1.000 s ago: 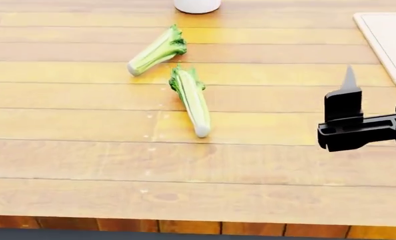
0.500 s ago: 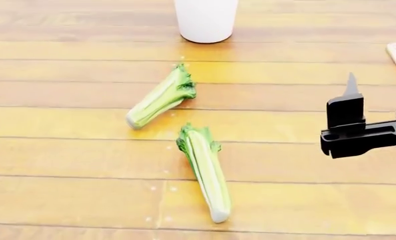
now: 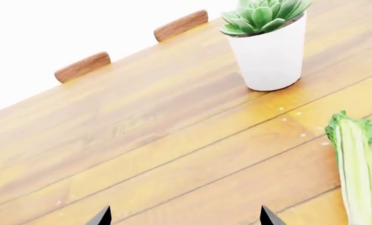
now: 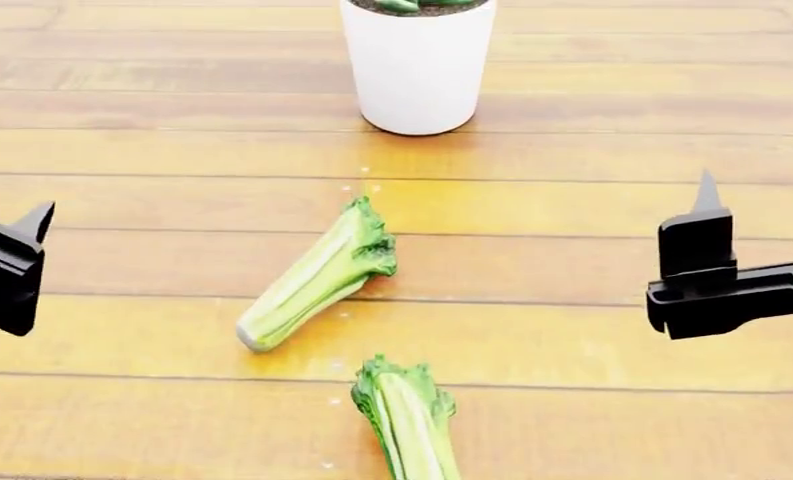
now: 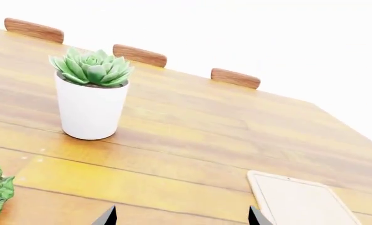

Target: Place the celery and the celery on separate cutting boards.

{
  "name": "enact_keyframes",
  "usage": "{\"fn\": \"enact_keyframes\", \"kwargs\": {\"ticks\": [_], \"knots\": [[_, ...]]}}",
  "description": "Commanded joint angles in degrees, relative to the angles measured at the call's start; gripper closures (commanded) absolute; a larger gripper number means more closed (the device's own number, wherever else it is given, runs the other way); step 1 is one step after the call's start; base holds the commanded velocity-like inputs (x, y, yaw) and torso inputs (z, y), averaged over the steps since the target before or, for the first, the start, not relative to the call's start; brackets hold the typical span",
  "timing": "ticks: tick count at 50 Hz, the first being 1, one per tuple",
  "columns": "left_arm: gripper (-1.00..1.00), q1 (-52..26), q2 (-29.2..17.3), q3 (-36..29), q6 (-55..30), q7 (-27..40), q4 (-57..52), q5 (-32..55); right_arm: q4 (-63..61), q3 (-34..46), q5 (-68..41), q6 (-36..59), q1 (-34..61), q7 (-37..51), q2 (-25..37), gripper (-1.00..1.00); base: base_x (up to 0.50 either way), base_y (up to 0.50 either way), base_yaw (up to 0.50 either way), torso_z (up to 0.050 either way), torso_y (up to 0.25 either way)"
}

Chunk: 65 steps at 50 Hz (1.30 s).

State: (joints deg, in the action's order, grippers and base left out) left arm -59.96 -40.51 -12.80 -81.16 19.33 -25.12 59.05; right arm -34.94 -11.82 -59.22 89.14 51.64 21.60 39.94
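lying loose on planks, two ribbed pale-green celery bunches (image 4: 316, 277) (image 4: 407, 420), both grippers (image 3: 184, 216) (image 5: 182, 215) spread apart

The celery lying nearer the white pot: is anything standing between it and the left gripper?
Nothing visible does. In the head view, only bare tabletop lies between the left gripper and that celery. The potted succulent stands farther back, off that line.

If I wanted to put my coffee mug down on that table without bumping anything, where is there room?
Bare planks lie between the left pincer and the upper celery, and a wider stretch between that celery and the right pincer. Either side of the white pot is also free. The middle is crowded: the lower celery lies close below the upper one. The cutting board is bare.
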Motion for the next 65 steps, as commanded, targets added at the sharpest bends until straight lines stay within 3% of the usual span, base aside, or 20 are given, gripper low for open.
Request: {"fn": "enact_keyframes", "kwargs": {"ticks": [1, 11, 26, 37, 57, 58, 65], "knots": [[-1.0, -3.98, 8.32, -5.12, 4.84, -6.5, 8.19, -0.23, 1.09, 0.36, -7.1, -1.23, -0.33, 5.09, 1.37, -1.0, 0.0, 0.0, 0.0, 0.0, 0.0], [-1.0, -7.13, 19.62, -11.81, 14.26, -12.76, 23.18, -6.19, 1.52, 0.74, -6.79, -4.48, -3.46, 4.19, 3.22, -1.0, 0.0, 0.0, 0.0, 0.0, 0.0], [-1.0, -7.63, 27.82, -17.3, 25.29, -21.46, 44.88, -12.65, 1.39, 0.49, -8.39, -6.09, -5.8, 4.54, 4.29, -1.0, 0.0, 0.0, 0.0, 0.0, 0.0], [-1.0, -6.17, 29.28, -21.08, 29.94, -24.41, 53.39, -16.63, 1.23, -0.16, -10.23, -6.36, -6.32, 5.59, 5.07, -1.0, 0.0, 0.0, 0.0, 0.0, 0.0], [-1.0, -3.17, 29.56, -23.42, 28.51, -25.13, 52.46, -15.92, 1.2, 0.98, -8.57, -10.39, -10.27, 4.53, 5.6, -1.0, 0.0, 0.0, 0.0, 0.0, 0.0], [1.0, -3.29, 29.28, -23.07, 27.93, -24.67, 51.54, -15.51, 1.46, 1.03, -8.57, -10.41, -10.0, 4.6, 5.6, -1.0, 0.0, 0.0, 0.0, 0.0, 0.0], [1.0, -3.65, 27.43, -20.21, 23.77, -19.8, 43.02, -12.52, 1.87, 0.8, -10.04, -10.26, -9.75, 5.54, 4.76, -1.0, 0.0, 0.0, 0.0, 0.0, 0.0]]}}
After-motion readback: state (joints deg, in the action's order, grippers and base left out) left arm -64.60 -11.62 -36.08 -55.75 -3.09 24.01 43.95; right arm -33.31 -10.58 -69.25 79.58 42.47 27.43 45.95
